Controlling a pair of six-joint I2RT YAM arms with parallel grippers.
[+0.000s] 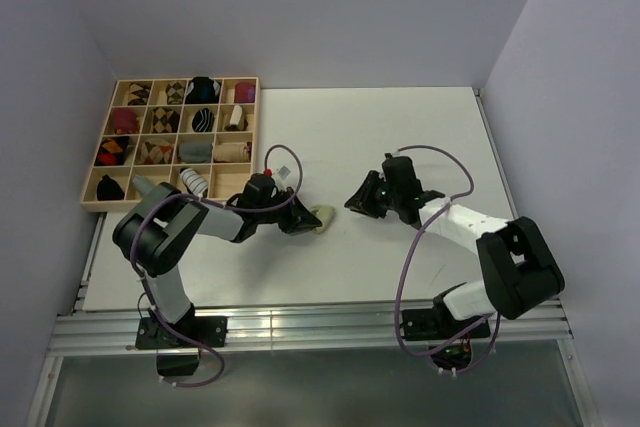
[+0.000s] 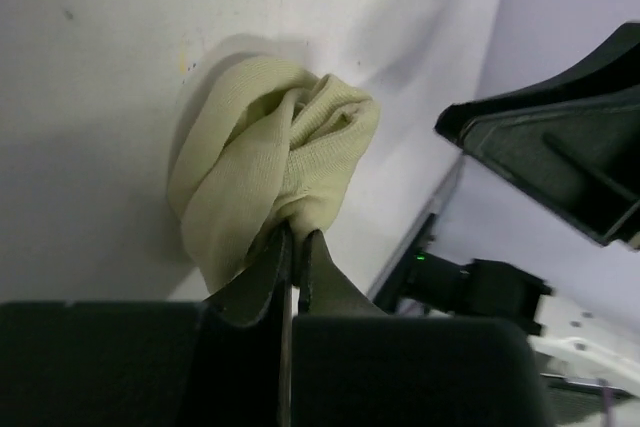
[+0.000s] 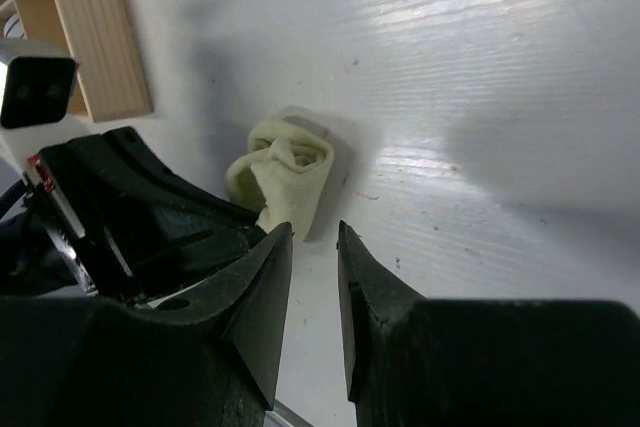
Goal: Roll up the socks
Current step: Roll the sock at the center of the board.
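Left gripper (image 2: pixel 297 247) clamps the bunched yellow-green sock (image 2: pixel 270 157) just off the near right corner of the wooden tray (image 1: pixel 95 204); right gripper (image 3: pixel 315 232), jaws slightly apart and empty, faces it from farther out.

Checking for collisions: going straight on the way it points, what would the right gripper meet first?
Probably the yellow-green sock, pinched by the left gripper; depth is unclear.

The left hand (image 2: pixel 297 247) hides the pinched lower edge of the pale yellow-green sock (image 2: pixel 270 147).
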